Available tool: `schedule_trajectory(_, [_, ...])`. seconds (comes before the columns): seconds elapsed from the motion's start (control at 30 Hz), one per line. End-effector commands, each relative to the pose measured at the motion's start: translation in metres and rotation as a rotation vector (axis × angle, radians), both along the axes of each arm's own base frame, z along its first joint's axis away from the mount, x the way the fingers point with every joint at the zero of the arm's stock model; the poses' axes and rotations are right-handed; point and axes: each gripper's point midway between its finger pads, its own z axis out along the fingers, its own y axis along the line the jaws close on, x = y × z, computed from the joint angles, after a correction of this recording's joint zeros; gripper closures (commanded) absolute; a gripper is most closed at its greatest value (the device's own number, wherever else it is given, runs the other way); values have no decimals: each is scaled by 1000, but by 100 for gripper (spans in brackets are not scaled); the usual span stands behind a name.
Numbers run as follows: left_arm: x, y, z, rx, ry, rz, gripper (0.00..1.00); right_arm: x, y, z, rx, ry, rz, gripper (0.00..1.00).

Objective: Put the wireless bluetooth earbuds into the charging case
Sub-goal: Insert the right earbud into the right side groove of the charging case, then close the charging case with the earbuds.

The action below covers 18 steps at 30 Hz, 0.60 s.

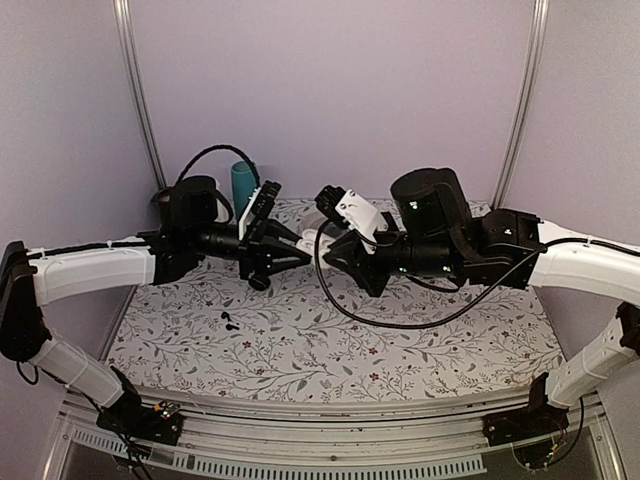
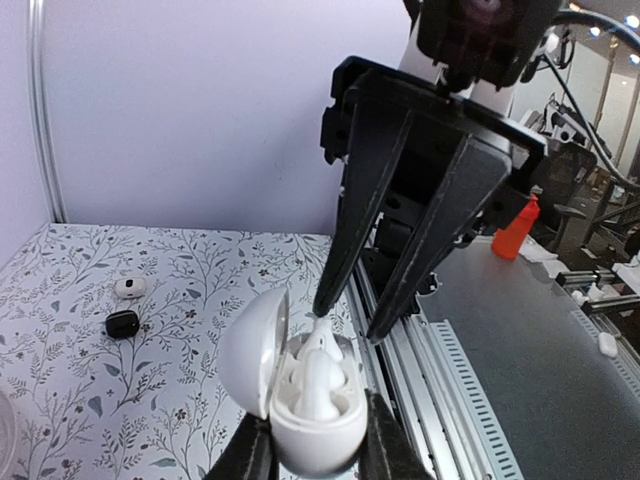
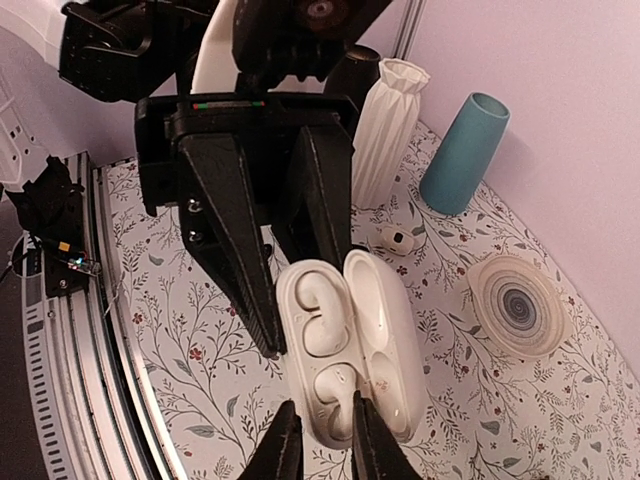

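Top external view showed both arms meeting above the floral surface (image 1: 400, 350). The left pincer (image 1: 298, 246) was clamped on a white charging case (image 1: 311, 238) held in the air, and the right pincer (image 1: 336, 246) was close against it. Tiny black earbuds (image 1: 228, 320) lay on the surface, well apart from the case and nearer the arm bases.

Left wrist view showed the case with its lid open and white earbuds (image 2: 320, 385) seated inside. The right pincer's tips stood slightly parted just above them, holding nothing. A black case (image 2: 122, 323) sat on the surface beyond.

Right wrist view showed both wells of the charging case filled. A teal vase (image 3: 462, 155) and a white ribbed vase (image 3: 390, 120) stood behind.
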Motion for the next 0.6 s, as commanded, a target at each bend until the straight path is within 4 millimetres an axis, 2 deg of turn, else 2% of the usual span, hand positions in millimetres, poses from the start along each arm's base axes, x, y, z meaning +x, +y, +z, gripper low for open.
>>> schedule_trajectory(0.0, [-2, 1, 9, -33, -43, 23, 100, -11, -8, 28, 83, 7, 25, 82])
schedule_trajectory(0.27, [-3, 3, 10, -42, -44, 29, 100, 8, -27, 54, 200, 53, -44, 68])
schedule_trajectory(0.57, [-10, 4, 16, -65, -48, 14, 100, 45, -36, 34, 293, 262, -116, 65])
